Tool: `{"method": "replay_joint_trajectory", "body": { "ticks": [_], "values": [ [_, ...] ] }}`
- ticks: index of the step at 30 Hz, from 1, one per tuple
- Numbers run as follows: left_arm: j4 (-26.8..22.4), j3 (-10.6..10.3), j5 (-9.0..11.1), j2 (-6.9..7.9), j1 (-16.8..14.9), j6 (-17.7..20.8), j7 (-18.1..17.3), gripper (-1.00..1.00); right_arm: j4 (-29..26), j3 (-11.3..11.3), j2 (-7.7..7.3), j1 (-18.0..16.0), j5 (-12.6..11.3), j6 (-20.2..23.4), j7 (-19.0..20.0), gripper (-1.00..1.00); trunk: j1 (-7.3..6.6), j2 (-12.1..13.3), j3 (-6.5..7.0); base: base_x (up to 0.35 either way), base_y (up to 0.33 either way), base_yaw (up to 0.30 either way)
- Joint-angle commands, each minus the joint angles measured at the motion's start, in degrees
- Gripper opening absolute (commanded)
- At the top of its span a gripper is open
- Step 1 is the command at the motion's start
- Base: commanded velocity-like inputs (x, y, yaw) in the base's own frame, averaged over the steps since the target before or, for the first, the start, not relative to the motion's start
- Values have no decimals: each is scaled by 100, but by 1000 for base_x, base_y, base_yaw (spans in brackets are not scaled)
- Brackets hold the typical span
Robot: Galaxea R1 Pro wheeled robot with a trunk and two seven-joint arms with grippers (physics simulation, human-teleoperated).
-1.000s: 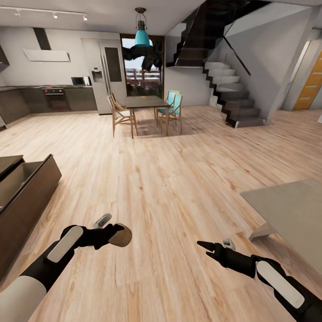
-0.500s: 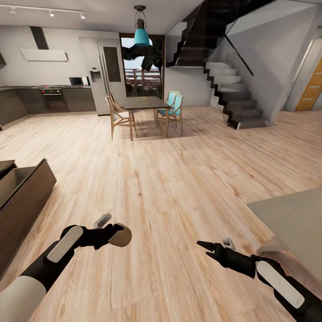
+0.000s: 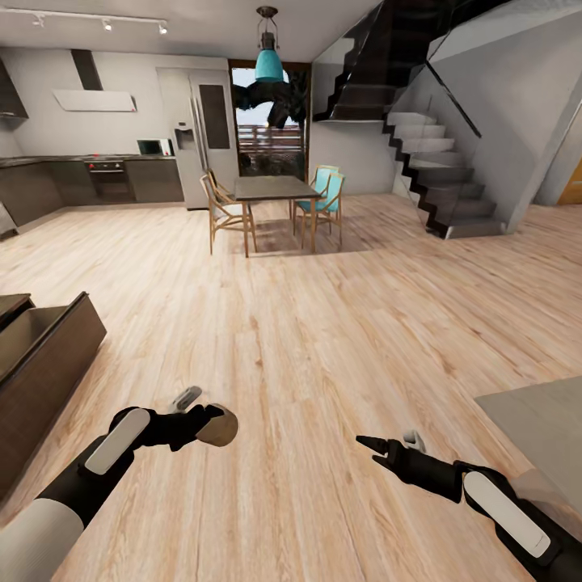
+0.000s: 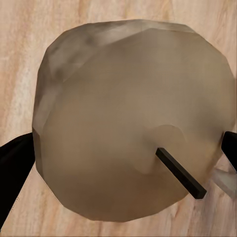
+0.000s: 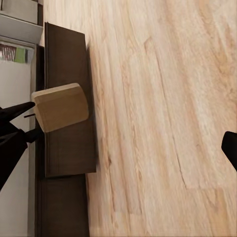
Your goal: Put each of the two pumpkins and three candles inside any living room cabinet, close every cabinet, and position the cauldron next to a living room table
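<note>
My left gripper [image 3: 208, 420] is shut on a candle [image 3: 221, 427], a stubby pale tan cylinder, low over the wooden floor. The left wrist view looks onto the candle's flat top [image 4: 133, 123] with its dark wick. The dark-brown cabinet [image 3: 48, 356] stands to the left of that hand, with a front pulled out and open at the top. In the right wrist view the held candle [image 5: 60, 106] sits in front of the cabinet [image 5: 66, 148]. My right gripper [image 3: 365, 443] hovers open over bare floor with nothing in it. Pumpkins and cauldron are out of view.
A low grey table [image 3: 541, 420] juts in at the right edge. Farther back stand a dining table [image 3: 271, 190] with chairs, a kitchen along the left wall and a staircase [image 3: 436, 178] at the right. Open wooden floor [image 3: 323, 323] lies between.
The camera has swung, so the room slid right and the grey table moved toward the edge. Both arms keep the same pose, and the candle stays held.
</note>
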Motion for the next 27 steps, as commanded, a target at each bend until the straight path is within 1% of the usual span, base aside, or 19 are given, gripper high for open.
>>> {"method": "replay_joint_trajectory", "body": {
  "ticks": [1, 14, 21, 27],
  "values": [
    [-8, -15, 77, 3, -6, -13, 58, -100, 1, 11, -6, -5, -25, 8, 7, 100, 3, -2, -4, 304, 0, 158],
    [-8, -19, 77, -4, -7, -13, 58, -100, 4, 9, -6, -5, -28, 0, 7, 100, 3, -2, -2, 304, 0, 19],
    [-8, -15, 77, -4, -6, -13, 58, -100, 8, 11, -6, -5, -24, 0, 7, 100, 3, -2, 0, 304, 0, 163],
    [-8, -15, 77, -3, -7, -13, 58, -100, 9, 11, -6, -5, -26, 2, 7, 100, 3, -2, 1, 304, 0, 34]
  ]
}}
